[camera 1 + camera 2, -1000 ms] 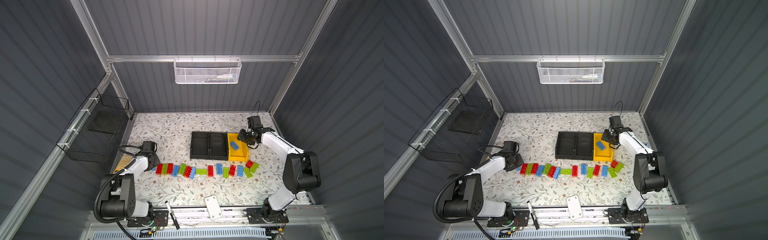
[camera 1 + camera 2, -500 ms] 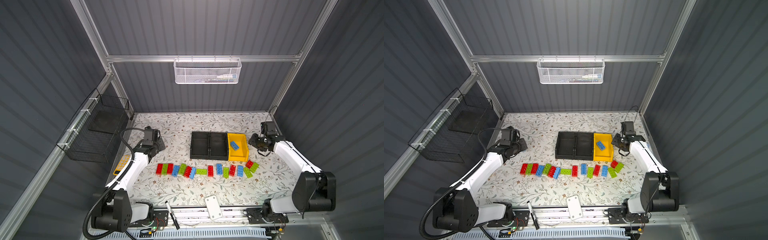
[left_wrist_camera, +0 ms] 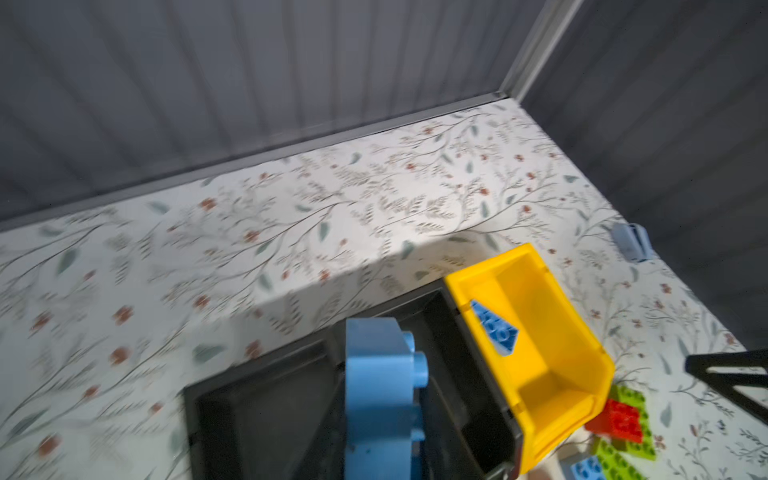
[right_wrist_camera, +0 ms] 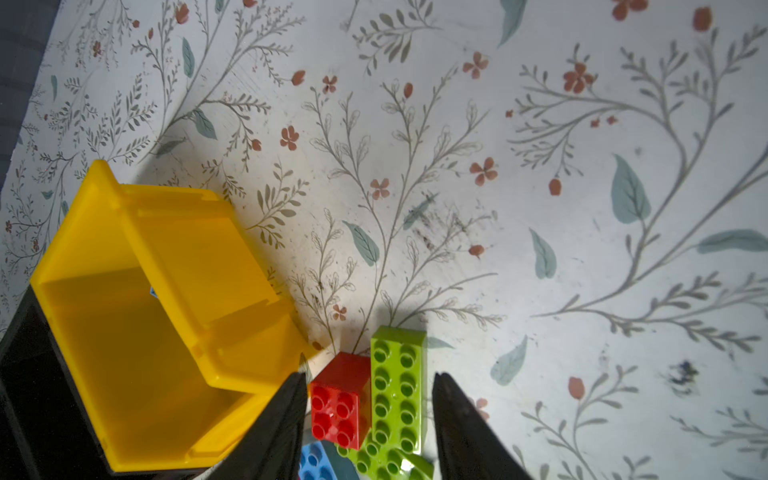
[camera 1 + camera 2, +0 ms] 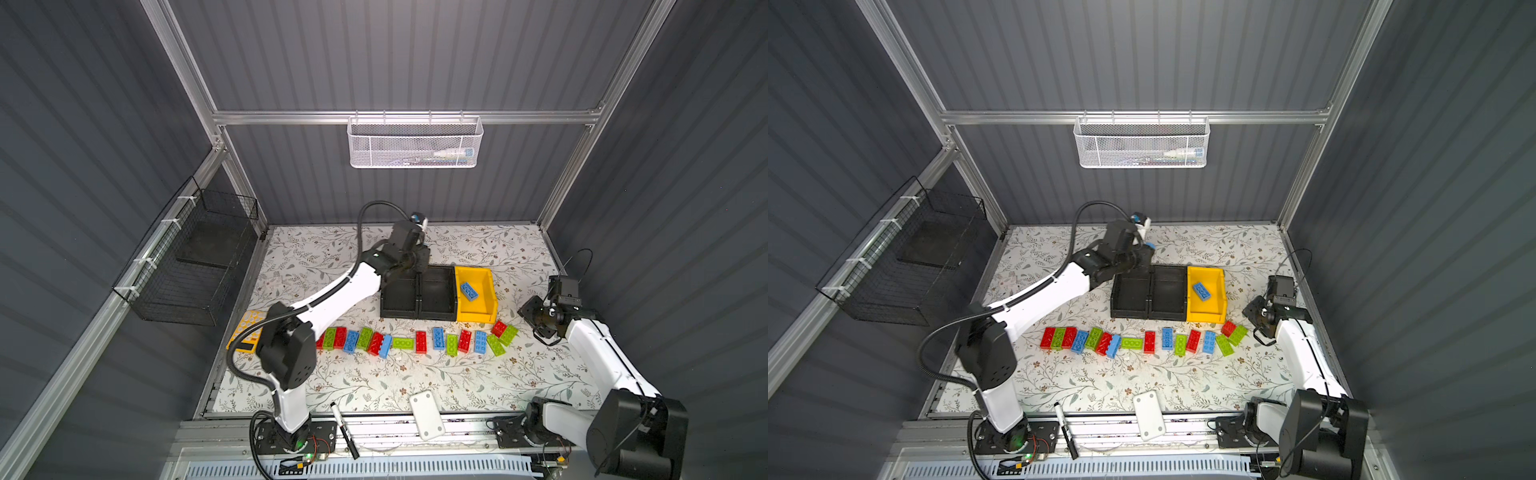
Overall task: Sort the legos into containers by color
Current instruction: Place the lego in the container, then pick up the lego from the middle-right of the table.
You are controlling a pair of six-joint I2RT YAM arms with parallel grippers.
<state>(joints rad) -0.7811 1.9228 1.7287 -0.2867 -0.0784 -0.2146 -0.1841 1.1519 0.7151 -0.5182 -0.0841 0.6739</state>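
One blue lego (image 5: 468, 291) in yellow container (image 5: 477, 314)

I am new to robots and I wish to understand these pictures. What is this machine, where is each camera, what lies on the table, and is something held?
These are two robot arms at one table, each ending in a two-finger gripper. Two pictures come from a camera pair high above; the other two come from a small camera on each wrist. On the table lie a row of bricks in red, green and blue, two black bins and a yellow bin with one blue brick in it. The left gripper is shut on a second blue brick, by the black bins; its wrist view shows this best. The right gripper is open and holds nothing; it hangs over a red brick and a green brick beside the yellow bin.
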